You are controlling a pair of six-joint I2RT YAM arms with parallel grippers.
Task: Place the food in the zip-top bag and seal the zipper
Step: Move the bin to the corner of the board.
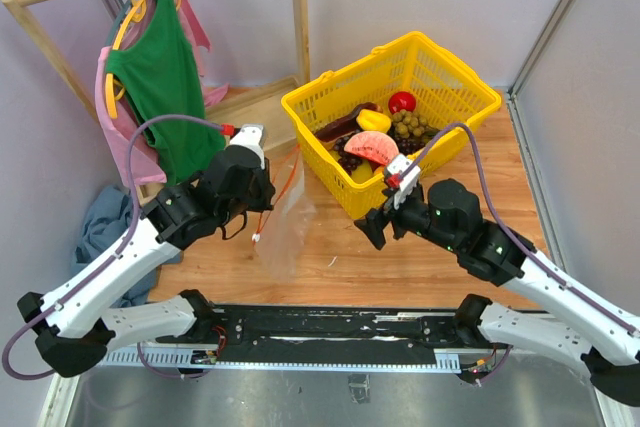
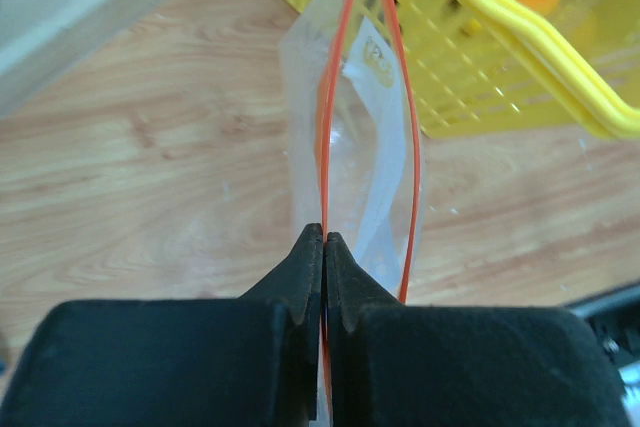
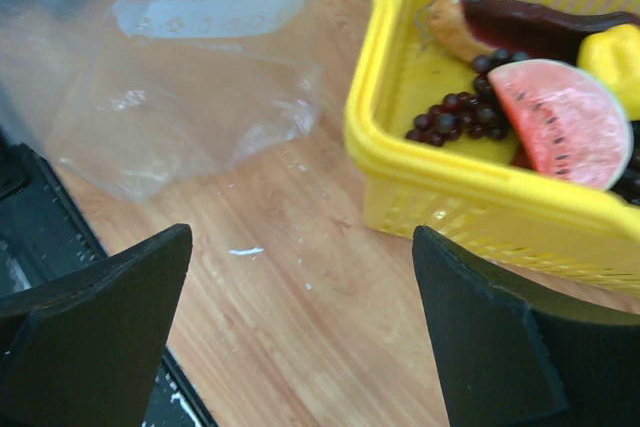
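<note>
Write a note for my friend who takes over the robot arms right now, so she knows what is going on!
Left gripper: shut on the zip-top bag at one end of its zipper; the mouth gapes open.
Right gripper: open, empty, over the table beside the yellow basket.
Food: watermelon slice, grape bunch and yellow pepper lie in the basket.
Done: bag gripped; it looks empty.
Left: move all three foods into the bag, then seal the zipper.

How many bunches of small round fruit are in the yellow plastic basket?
3: brownish bunch beside the red round fruit, dark bunch just below the brownish one, dark purple bunch by the red watermelon slice; more may be hidden.
</note>
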